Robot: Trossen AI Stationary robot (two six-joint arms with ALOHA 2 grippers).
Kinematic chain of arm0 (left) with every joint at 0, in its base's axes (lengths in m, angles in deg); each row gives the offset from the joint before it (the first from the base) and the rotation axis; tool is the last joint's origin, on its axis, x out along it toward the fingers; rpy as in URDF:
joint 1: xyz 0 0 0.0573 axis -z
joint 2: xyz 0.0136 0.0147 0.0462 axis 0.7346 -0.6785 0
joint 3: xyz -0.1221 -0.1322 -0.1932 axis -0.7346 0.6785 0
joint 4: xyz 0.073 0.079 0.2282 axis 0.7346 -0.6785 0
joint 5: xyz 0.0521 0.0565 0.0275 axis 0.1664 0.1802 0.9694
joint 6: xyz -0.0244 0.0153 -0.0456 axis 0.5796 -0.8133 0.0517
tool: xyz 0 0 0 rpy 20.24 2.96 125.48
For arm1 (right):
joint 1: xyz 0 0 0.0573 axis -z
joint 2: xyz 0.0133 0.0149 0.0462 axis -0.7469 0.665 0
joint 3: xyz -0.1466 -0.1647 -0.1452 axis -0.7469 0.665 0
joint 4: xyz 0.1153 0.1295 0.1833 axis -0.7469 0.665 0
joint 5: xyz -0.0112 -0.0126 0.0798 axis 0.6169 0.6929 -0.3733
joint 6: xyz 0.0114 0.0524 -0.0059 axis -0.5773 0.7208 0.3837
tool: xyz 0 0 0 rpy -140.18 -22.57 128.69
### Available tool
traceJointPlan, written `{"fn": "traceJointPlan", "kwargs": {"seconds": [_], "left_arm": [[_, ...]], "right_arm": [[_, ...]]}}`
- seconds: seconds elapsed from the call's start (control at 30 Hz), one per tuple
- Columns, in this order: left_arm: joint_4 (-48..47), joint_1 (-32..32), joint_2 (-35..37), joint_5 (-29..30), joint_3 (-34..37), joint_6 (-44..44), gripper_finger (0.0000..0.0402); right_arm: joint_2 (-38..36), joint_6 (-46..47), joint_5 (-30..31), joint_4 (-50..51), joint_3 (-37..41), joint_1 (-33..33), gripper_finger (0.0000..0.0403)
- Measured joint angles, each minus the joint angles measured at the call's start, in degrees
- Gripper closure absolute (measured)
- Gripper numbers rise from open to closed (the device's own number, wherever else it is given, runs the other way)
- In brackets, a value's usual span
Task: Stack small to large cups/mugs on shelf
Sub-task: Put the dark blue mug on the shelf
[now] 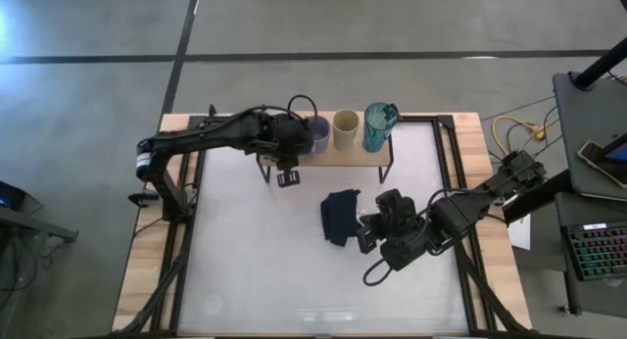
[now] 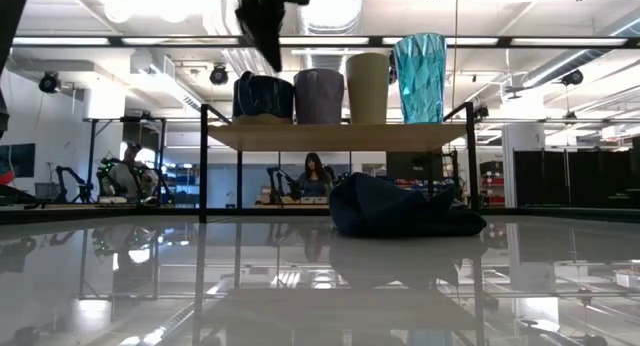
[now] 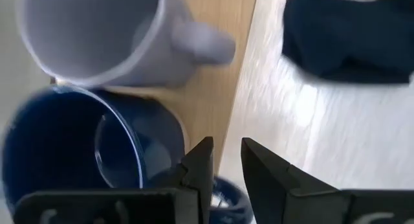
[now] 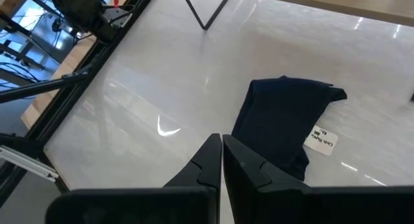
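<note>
Four cups sit in a row on the shelf [image 2: 340,136], smallest to tallest: dark blue mug [image 2: 262,97], grey-lavender mug [image 2: 318,95], beige cup [image 2: 367,87], teal mug [image 2: 419,78]. Neighbours look touching or just beside each other, all upright. Order looks right; task likely at its end.

Handling, judged: blue and lavender mugs look ceramic, so rigid, fairly heavy, smooth and chippable if knocked. Teal mug looks faceted, translucent, tall, so the tippiest. Best hold would be across a rim wall from above or on a handle; with the row this tight, a handle is easier to reach.

Left gripper [image 3: 225,160] hovers over the shelf's front edge at the blue mug end. Its jaws are partly apart with a narrow gap and nothing between them. The blue mug's handle lies right below the fingertips; can't tell if touching.

Right gripper [image 4: 221,153] waits high over the tabletop [image 1: 255,270], jaws shut, empty, just beside the dark navy cloth [image 1: 340,215]. The cloth lies crumpled in front of the shelf.
</note>
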Motion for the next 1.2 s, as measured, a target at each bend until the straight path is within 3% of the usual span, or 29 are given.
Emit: {"fn": "traceJointPlan", "kwargs": {"seconds": [0.27, 0.47, 0.6, 0.77, 1.2], "left_arm": [[0.14, 1.76, 2.27, -0.12, -2.98, 3.16, 0.0337], [-3.42, 3.06, 6.64, -0.04, -0.45, 6.49, 0.0337], [-0.09, 2.8, 8.35, -0.03, 2.35, 5.72, 0.0337], [6.92, 2.02, 6.84, -0.22, 3.35, 4.09, 0.0337], [7.17, 0.86, 1.44, 4.74, 2.75, -0.86, 0.0337]], "right_arm": [[0.0, 1.34, 0.03, -0.01, 1.32, -0.17, 0.0394], [0.0, 1.52, 0.0, -0.11, 1.84, -0.44, 0.0394], [0.0, 1.3, 0.02, -0.09, 1.88, -0.44, 0.0394], [0.0, 0.6, 0.04, -0.07, 1.88, -0.39, 0.0394], [0.0, 1.5, 0.09, -1.9, 1.88, -1.18, 0.0394]]}}
